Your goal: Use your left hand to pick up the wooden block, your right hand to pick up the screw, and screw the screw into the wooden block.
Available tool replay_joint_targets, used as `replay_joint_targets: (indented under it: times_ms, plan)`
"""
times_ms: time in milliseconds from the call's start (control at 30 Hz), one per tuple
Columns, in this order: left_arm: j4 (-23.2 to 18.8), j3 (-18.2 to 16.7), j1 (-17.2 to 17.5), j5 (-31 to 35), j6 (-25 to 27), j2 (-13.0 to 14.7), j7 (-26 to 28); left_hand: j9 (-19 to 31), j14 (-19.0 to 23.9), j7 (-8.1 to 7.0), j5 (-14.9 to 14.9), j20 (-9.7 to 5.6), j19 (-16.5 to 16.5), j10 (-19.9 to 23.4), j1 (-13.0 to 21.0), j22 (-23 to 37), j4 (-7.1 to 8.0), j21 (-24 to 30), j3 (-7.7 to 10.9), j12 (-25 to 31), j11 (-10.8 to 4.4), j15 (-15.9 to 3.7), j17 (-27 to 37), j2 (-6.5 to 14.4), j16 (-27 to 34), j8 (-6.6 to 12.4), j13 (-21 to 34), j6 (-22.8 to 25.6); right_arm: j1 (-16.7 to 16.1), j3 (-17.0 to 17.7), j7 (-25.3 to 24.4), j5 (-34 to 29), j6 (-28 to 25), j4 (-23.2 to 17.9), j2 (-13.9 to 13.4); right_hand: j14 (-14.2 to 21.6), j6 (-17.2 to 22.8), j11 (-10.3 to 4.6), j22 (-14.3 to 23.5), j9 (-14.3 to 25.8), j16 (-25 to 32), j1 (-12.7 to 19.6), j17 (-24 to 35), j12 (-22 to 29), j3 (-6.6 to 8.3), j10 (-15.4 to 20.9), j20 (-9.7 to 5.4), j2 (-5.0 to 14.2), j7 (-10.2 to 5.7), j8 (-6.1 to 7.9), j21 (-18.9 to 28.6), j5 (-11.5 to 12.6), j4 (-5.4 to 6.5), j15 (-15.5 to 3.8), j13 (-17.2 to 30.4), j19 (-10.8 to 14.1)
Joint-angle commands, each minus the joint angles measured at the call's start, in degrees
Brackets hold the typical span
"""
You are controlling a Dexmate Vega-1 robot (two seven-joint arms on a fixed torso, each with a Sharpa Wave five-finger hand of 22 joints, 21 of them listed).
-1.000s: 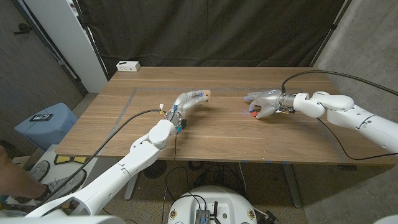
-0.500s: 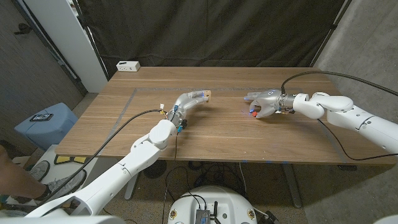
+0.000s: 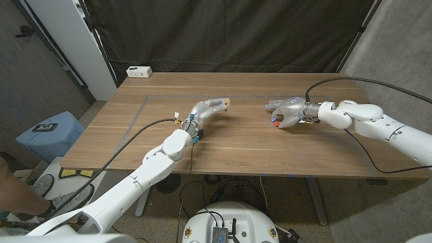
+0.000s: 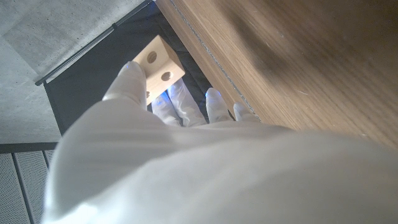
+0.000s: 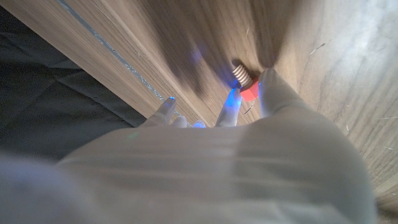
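Over the last second the left robot hand has drifted a touch toward the right side of the table [image 3: 236, 145], carrying the wooden block along with it; the right robot hand and its screw have stayed about where they were.

There is one wooden block, one screw, and two robot hands, one on each arm. A single white box [image 3: 139, 71] sits at the far left corner of the table.

The left robot hand grips the wooden block near the middle of the table, toward the far edge. From the head view the block is only a pale tip past the fingers. The left wrist view shows more: the wooden block [image 4: 159, 61] held between thumb and fingers [image 4: 177, 102], with two round holes in one face.

The right robot hand, toward the right side of the table and well apart from the block, pinches the screw. In the head view it is a small red speck under the hand. The right wrist view shows the screw [image 5: 244, 81] with a red head between the fingertips [image 5: 231, 102] and a ribbed grey thread sticking out, close over the wood of the table [image 5: 323, 74].
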Motion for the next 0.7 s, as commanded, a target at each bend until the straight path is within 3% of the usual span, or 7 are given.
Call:
replay_joint_targets:
  times_ms: [33,700]
  plan:
    - [1.0,0.4,-0.9,-0.2,0.0,-0.5,-0.4,0.3,-0.1,-0.07,-0.1,-0.08,-0.2,-0.3,0.3,0.3,-0.07,0.2,-0.26,0.0,-0.03,-5.56,0.1,0.3,0.4,0.29,0.3,0.4,0.7,-0.4,-0.6,-0.3,0.6,0.9,0.1,0.4,1.0,0.03,0.3,0.4,0.2,0.7,0.3,0.3,0.53,0.6,0.06,-0.04,0.2,0.74,0.4,0.3,0.01,-0.95,0.3,0.6]
    - [1.6,0.7,-1.3,-0.2,0.2,-0.8,-0.5,0.3,-0.1,-0.03,0.0,0.13,-0.3,-0.3,0.2,0.3,-0.1,0.2,-0.44,-0.2,-0.01,-5.53,0.1,0.4,0.4,0.33,0.4,0.5,0.3,-0.1,0.8,0.3,0.5,-0.2,-0.5,0.1,0.0,0.23,0.3,1.4,-0.1,0.7,0.4,0.0,0.51,0.6,0.28,-0.21,-0.12,1.48,0.2,0.2,0.25,-0.8,0.3,0.7]
